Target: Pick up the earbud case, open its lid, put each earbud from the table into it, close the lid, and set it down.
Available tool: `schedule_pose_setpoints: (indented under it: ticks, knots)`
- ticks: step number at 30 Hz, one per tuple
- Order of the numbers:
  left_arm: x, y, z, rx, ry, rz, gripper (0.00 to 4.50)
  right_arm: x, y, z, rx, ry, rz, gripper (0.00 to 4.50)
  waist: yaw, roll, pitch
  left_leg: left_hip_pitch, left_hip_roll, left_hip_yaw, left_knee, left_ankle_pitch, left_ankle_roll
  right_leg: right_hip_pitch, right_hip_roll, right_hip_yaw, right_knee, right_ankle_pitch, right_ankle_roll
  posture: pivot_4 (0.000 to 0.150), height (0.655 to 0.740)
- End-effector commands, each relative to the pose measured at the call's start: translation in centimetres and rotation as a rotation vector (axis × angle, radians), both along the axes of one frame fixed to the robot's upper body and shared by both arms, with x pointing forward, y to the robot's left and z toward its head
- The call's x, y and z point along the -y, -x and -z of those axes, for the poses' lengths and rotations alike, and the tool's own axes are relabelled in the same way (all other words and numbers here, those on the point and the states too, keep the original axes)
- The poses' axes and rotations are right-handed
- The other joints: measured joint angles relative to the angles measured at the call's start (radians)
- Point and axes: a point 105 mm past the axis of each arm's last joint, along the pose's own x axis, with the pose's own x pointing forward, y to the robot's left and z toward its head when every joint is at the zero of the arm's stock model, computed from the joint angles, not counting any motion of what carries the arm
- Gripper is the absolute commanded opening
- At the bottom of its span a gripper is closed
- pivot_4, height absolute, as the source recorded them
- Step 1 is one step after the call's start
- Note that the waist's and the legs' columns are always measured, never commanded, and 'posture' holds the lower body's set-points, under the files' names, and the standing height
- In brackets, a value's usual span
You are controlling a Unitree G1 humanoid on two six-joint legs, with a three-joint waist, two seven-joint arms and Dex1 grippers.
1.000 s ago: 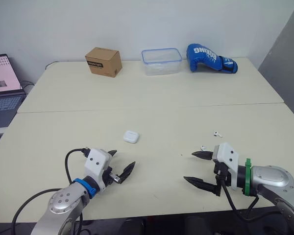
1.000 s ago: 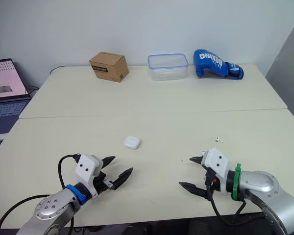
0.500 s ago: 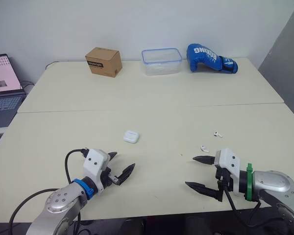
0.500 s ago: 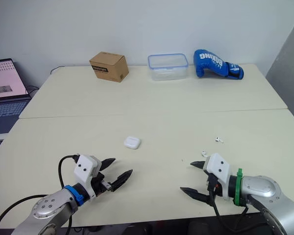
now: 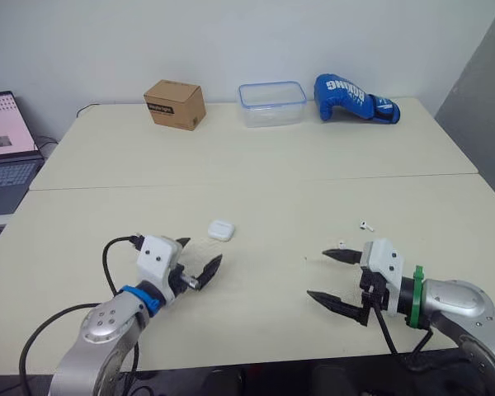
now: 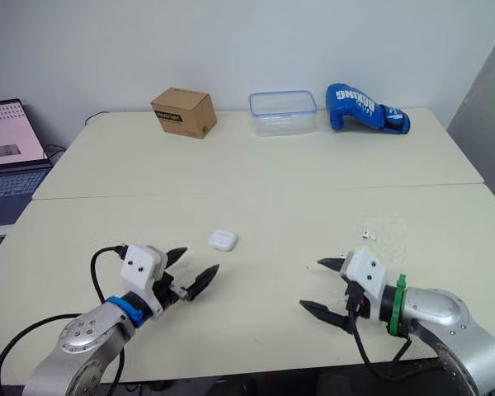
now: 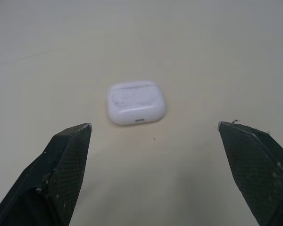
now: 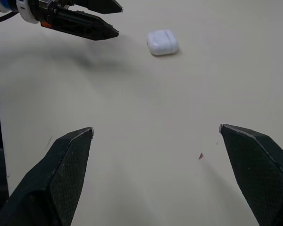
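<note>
left tool [image 5: 201,252]: wide open, empty. Low over the desk [image 5: 256,181], tips aimed at the case, so it looks lined up for the pick.
right tool [image 5: 317,274]: wide open, empty. Low on its own side by the earbuds, I'd guess kept there for the lid and earbud steps.
earbud case [image 5: 221,230]: flat on the desk just beyond the left tool's tips, centred between them, not touched.
case look: small, white, glossy, rounded corners, lid shut. Smooth and low, so a side grip may slip.
earbuds: two, loose on the desk. One [image 5: 364,223] lies beyond the right tool, the other [image 5: 341,242] just beside its upper finger. Both well apart from the case.
</note>
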Motion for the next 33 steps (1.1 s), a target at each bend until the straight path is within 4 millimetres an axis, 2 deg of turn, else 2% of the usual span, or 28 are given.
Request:
schedule_pose_setpoints:
  ticks: [1, 7, 11, 17, 25, 30, 33]
  knots:
    - [0.7, -0.8, -0.5, 0.035, 0.014, -0.015, 4.50, 0.5, -1.3, -2.6, 0.094, -0.035, 0.026, 4.49, 0.000, 0.000, 0.000, 0.000, 0.000, 0.000, 0.000, 0.000, 0.000, 0.000, 0.000, 0.000, 0.000, 0.000, 0.000, 0.150, 0.7307]
    - [1.5, -2.1, -0.3, 0.055, 0.025, -0.045, 4.50, 0.8, -2.4, -5.5, 0.161, -0.071, 0.033, 4.49, 0.000, 0.000, 0.000, 0.000, 0.000, 0.000, 0.000, 0.000, 0.000, 0.000, 0.000, 0.000, 0.000, 0.000, 0.000, 0.150, 0.7307]
    - [2.0, -2.7, -0.4, 0.075, 0.035, -0.054, 4.50, 0.7, -2.5, -6.3, 0.169, -0.074, 0.019, 4.49, 0.000, 0.000, 0.000, 0.000, 0.000, 0.000, 0.000, 0.000, 0.000, 0.000, 0.000, 0.000, 0.000, 0.000, 0.000, 0.150, 0.7307]
    - [2.1, -3.5, 0.1, 0.026, 0.025, -0.070, 4.50, 0.8, -2.2, -6.1, 0.169, -0.063, 0.007, 4.49, 0.000, 0.000, 0.000, 0.000, 0.000, 0.000, 0.000, 0.000, 0.000, 0.000, 0.000, 0.000, 0.000, 0.000, 0.000, 0.150, 0.7307]
    - [1.8, -5.1, -0.7, -0.098, 0.004, -0.110, 4.50, 0.3, -1.1, -5.4, 0.159, -0.074, 0.003, 4.49, -0.001, -0.001, 0.000, -0.001, 0.000, -0.001, 0.001, 0.001, -0.002, 0.000, 0.000, -0.001, 0.001, 0.000, 0.000, 0.150, 0.7307]
    - [2.1, -5.3, -0.7, -0.159, -0.026, -0.109, 4.50, 0.2, -0.9, -5.1, 0.156, -0.080, 0.012, 4.49, -0.002, 0.000, 0.000, -0.001, 0.000, -0.001, 0.001, 0.002, -0.003, -0.001, 0.000, -0.001, 0.001, 0.000, 0.000, 0.150, 0.7307]
    - [2.2, -5.0, 0.0, -0.201, -0.052, -0.112, 4.50, 0.3, -1.2, -5.1, 0.161, -0.081, 0.023, 4.49, -0.002, 0.000, 0.000, -0.001, 0.000, -0.001, 0.001, 0.002, -0.004, -0.001, 0.000, -0.001, 0.001, 0.000, 0.000, 0.150, 0.7307]
